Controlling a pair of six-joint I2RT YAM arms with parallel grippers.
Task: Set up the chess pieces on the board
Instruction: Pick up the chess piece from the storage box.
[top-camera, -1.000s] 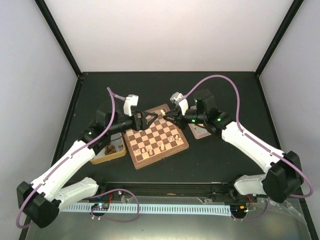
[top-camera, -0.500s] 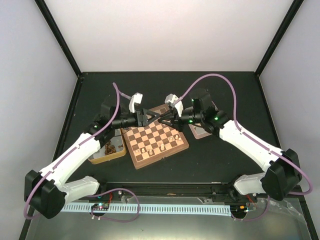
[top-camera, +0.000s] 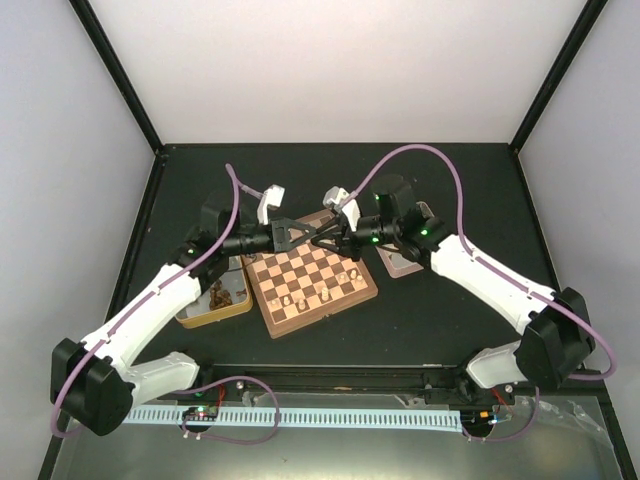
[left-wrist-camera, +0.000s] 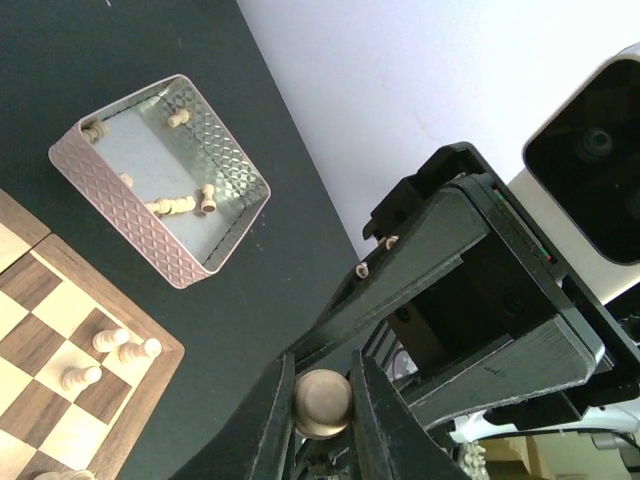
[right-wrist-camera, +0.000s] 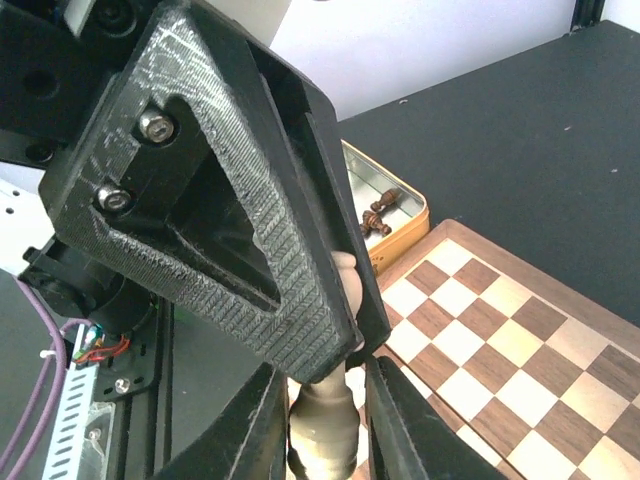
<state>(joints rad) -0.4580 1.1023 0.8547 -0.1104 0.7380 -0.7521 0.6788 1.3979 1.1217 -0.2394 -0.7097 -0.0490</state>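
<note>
Pale cream turned wooden chess piece (right-wrist-camera: 322, 425) hangs in mid-air above the far edge of the square brown-checked wooden board (right-wrist-camera: 520, 340), pinched narrow by the left gripper (left-wrist-camera: 322, 368) and the right gripper (right-wrist-camera: 322, 372) at once. We judge the risk: an ill-timed release or opposed pull lets it slip, drop, and topple the standing cream pieces (left-wrist-camera: 110, 355), or roll onto the bench (top-camera: 450, 180).

table (top-camera: 450, 190): you have a flat black top, closed in by pale walls on three sides.
board (top-camera: 312, 268): it lies flat mid-table, turned at an angle to your near edge.
gold tray (top-camera: 215, 319): on the table, just beside the board's left side.
pink tray (left-wrist-camera: 120, 220): on the table near the board's far right corner, a dark gap between them.
</note>
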